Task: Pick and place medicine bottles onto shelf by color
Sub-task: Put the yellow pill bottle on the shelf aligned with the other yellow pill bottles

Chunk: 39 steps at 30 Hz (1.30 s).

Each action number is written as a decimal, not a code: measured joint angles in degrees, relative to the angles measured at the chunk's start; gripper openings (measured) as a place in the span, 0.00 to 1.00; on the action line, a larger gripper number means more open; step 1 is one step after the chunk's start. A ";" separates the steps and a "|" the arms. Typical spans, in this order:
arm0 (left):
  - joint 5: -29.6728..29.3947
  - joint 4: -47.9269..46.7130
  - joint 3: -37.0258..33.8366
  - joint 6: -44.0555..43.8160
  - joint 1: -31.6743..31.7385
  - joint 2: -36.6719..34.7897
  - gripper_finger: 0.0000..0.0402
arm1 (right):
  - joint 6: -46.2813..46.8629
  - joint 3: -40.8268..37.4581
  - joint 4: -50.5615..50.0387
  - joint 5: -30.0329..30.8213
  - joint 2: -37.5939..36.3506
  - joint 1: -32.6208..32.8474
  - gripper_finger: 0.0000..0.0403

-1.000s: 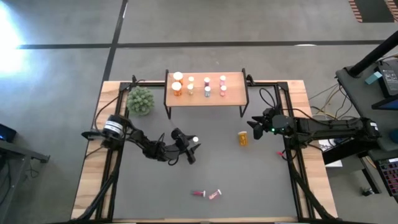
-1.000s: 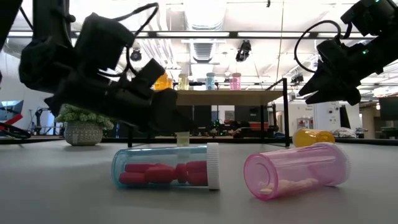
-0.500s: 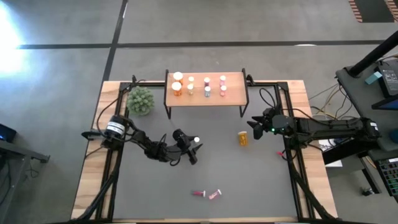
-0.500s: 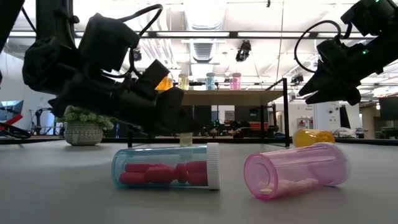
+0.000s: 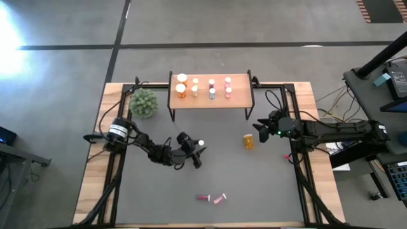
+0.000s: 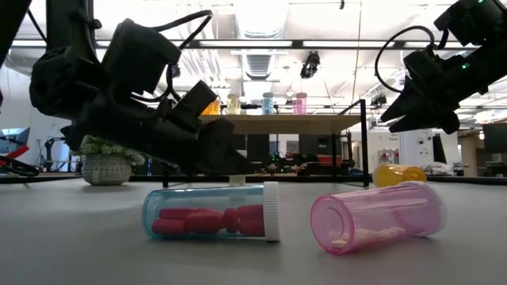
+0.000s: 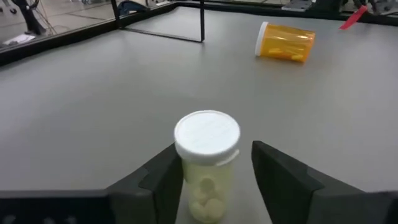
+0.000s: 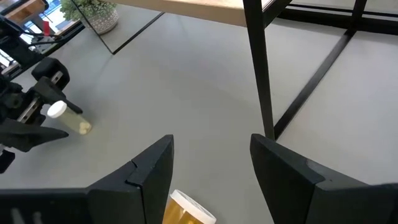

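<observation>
Yellowish bottle stood upright on the grey table, white cap up, pale pills visible inside. It sat between the fingers of my left gripper, roughly mid-table, in front of the shelf's left end. One finger was hard against the bottle's side; the other finger showed a small gap. So jaws partly closed around it; can't tell if I actually had a grip.

Orange bottle lay on its side on the table, right of centre, white cap towards the shelf. My right gripper hung just beside it, towards the table's right edge, fingers apart, holding nothing; bottle's cap showed between them in the right wrist view.

Two more bottles lay on their sides near the front edge, close together: a bluish one with red pills and a pink one.

Shelf stood at the far edge of the table, light wood on black legs. Eight bottles were on it in two rows: orange pair at the left end, then a yellowish pair, a bluish pair, and a pink pair at the right.

Green plant sat on the table just left of the shelf.
</observation>
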 joint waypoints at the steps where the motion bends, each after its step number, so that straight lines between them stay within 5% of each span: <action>1: 0.00 -0.22 0.00 -0.72 0.00 -0.02 0.40 | 0.00 0.00 -0.02 0.02 0.00 0.00 0.50; 10: 0.01 -0.28 0.00 -2.53 0.00 -0.04 0.26 | 0.01 0.00 0.00 0.00 0.00 0.00 0.50; 20: 0.04 2.11 0.47 -1.92 0.10 -3.67 0.25 | 0.02 0.00 0.00 0.00 0.00 0.00 0.50; 24: -0.28 1.18 2.46 5.30 0.47 -7.50 0.25 | 0.01 0.00 0.00 0.01 0.01 0.00 0.50; 28: -2.95 -4.62 5.06 11.33 2.07 -12.83 0.25 | 0.00 0.00 0.00 0.00 0.00 0.00 0.50; 39: -5.51 -26.01 14.00 11.07 13.25 -24.55 0.25 | 0.00 0.00 -0.02 0.00 0.00 0.02 0.50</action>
